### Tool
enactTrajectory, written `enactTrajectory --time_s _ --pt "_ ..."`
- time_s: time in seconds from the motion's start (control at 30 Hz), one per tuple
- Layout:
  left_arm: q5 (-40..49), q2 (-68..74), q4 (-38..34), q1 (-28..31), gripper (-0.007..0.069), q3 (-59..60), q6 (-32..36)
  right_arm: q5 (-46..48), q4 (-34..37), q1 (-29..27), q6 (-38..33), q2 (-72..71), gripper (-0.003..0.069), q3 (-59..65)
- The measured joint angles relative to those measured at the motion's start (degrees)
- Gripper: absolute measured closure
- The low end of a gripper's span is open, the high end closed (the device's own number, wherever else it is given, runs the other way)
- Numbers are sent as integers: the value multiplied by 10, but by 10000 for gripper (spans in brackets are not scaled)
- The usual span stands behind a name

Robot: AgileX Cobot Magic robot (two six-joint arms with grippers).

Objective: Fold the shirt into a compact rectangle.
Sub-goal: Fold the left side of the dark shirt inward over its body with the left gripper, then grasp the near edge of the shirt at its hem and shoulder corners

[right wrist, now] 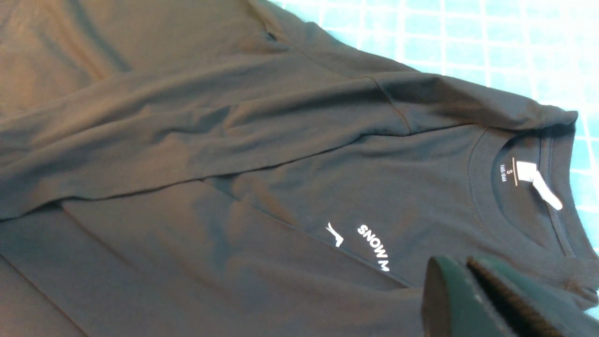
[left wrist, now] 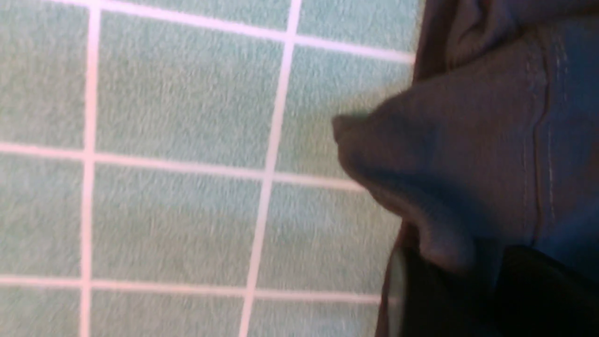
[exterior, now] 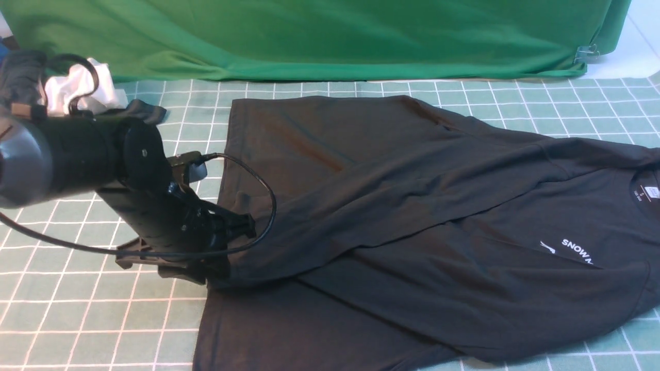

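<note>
Lying flat on the fuzzy green-checked surface [exterior: 77,319], the matte black knit shirt [exterior: 438,293] runs left to right, collar [right wrist: 479,182] rightward, a sleeve [exterior: 361,206] creased diagonally across it. Left hand [exterior: 224,263] at the sleeve end, grip unclear; right hand [right wrist: 461,269] clenched, empty.

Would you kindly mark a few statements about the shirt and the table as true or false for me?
1. The shirt lies on a green checked cloth. True.
2. One sleeve is folded across the shirt's body. True.
3. The chest print reads in full. False: a fold covers part of it.
4. The left gripper is at the collar. False: it is at the sleeve's end, on the shirt's other side.
5. The backdrop is blue. False: it is green.
</note>
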Motion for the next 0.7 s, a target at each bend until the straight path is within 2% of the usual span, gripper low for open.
enactTrajectory --time_s 0.13,0.2,0.4,0.57,0.7 --pt "73 -33 26 0 249 -36 0 0 0 0 0 0 611 0" --pt "99 -49 31 0 216 -39 0 0 0 0 0 0 606 0" --pt "168 -95 23 -1 187 16 0 0 0 0 0 0 601 0" --pt "101 -117 -2 -1 187 111 0 0 0 0 0 0 594 0" --pt "12 -117 -84 -1 187 178 29 0 0 0 0 0 583 0"
